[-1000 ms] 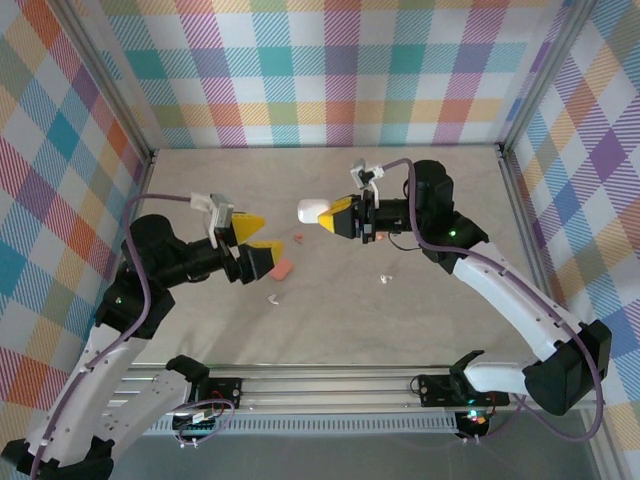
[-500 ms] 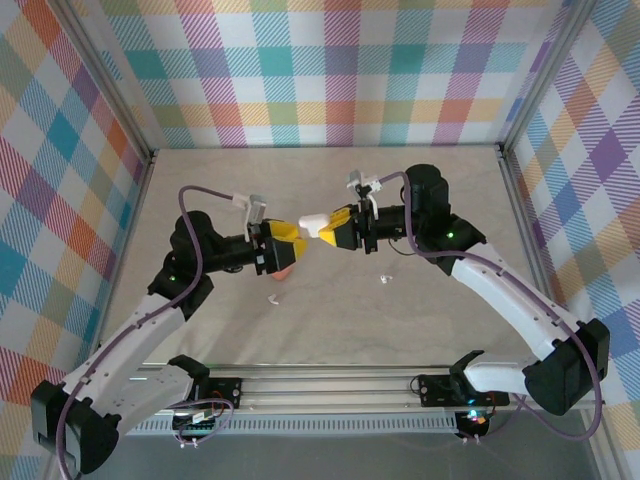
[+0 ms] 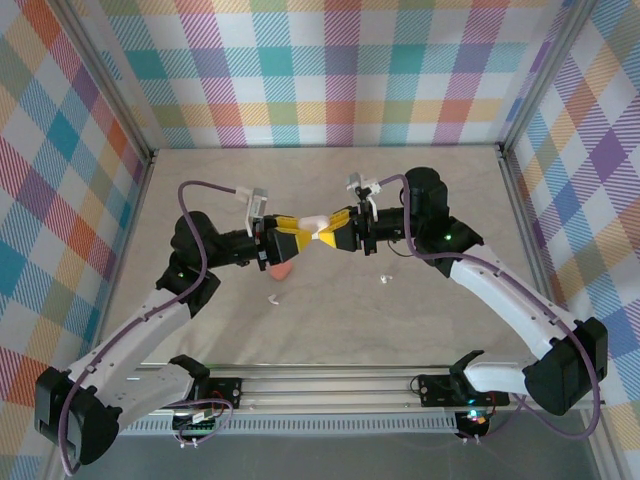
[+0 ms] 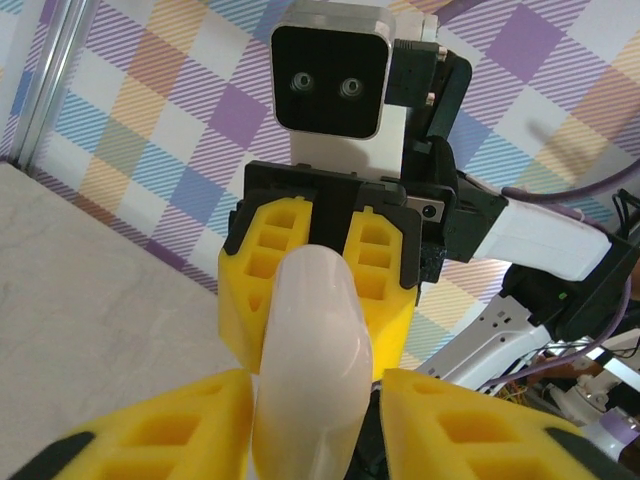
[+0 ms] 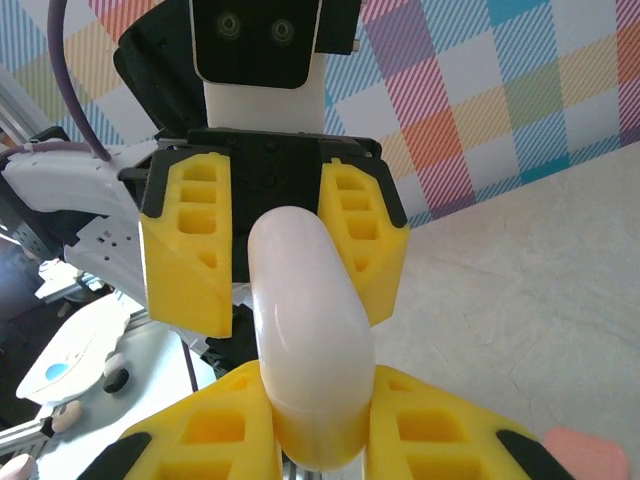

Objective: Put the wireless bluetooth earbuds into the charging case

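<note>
My right gripper (image 3: 329,233) is shut on a white pebble-shaped charging case (image 3: 315,223), held above the table's middle. In the right wrist view its fingers (image 5: 215,430) pinch the case (image 5: 305,330) from both sides. My left gripper (image 3: 299,233) faces it, open, with its yellow fingers (image 4: 160,425) flanking the case's free end (image 4: 310,350) and a gap on the right side. Two tiny white earbuds (image 3: 272,298) (image 3: 384,279) lie on the table. The reddish-orange earbuds are hidden.
A reddish-orange pebble-shaped case (image 3: 284,270) lies on the table just below the left gripper, and is seen again as a pink-orange patch (image 5: 585,455). Plaid walls enclose the beige table (image 3: 330,330) on three sides; a metal rail runs along the near edge.
The left arm has swung right from beside the reddish-orange case. Its open fingers now sit around the white case, which the right gripper has barely moved.
</note>
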Robot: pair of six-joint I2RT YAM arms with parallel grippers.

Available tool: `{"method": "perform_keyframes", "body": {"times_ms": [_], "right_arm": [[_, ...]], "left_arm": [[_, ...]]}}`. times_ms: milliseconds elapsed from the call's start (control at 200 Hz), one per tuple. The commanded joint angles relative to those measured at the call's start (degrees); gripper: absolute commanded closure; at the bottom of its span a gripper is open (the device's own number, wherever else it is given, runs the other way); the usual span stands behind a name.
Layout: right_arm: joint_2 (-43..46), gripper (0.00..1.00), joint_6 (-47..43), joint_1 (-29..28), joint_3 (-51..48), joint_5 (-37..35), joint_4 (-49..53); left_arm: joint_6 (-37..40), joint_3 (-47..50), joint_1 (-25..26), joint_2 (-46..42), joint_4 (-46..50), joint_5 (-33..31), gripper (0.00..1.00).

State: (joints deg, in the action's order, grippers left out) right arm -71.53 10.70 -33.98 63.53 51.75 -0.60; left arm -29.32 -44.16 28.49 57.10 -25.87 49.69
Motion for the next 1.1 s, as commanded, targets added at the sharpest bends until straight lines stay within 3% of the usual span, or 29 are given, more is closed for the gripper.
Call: {"method": "perform_keyframes", "body": {"times_ms": [0, 150, 320, 380, 465, 505, 690, 985, 1095], "right_arm": [[0.2, 0.86, 0.6, -0.3, -0.6, 1.7, -3.0], [0.1, 0.86, 0.6, -0.3, -0.6, 1.4, -3.0], [0.0, 0.85, 0.8, -0.3, -0.6, 1.3, -3.1], [-0.1, 0.78, 1.0, -0.3, -0.7, 1.1, -3.0], [0.2, 0.61, 1.1, -0.3, -0.9, 0.0, -2.6], [0.8, 0.54, 1.0, -0.3, -1.0, -0.5, -2.3], [4.6, 0.40, -2.1, 0.3, -0.3, -4.8, 3.8], [3.3, 0.34, -6.7, 0.5, 3.5, -7.6, 16.1], [1.9, 0.35, -8.6, -2.4, 3.8, -9.9, 17.3]], "left_arm": [[-0.3, -0.7, 0.9, 0.3, -2.3, 1.0, 0.67], [-0.4, -0.7, 1.2, 0.6, -2.3, 0.9, 0.67], [-0.2, -1.0, 1.6, 1.1, -1.9, 1.1, 0.82], [0.1, -1.1, 1.6, 1.0, -1.4, 0.9, 0.87], [1.7, -1.3, 1.6, 0.4, 1.6, -0.5, 0.94], [4.1, -2.1, 1.7, 0.0, 5.3, -1.4, 1.00], [20.9, -5.2, 1.7, -3.6, 23.7, -6.8, 1.00], [47.9, -5.6, 1.7, -8.5, 38.8, -3.8, 1.00], [48.4, -4.2, 1.7, -9.5, 38.9, -3.4, 1.00]]}}
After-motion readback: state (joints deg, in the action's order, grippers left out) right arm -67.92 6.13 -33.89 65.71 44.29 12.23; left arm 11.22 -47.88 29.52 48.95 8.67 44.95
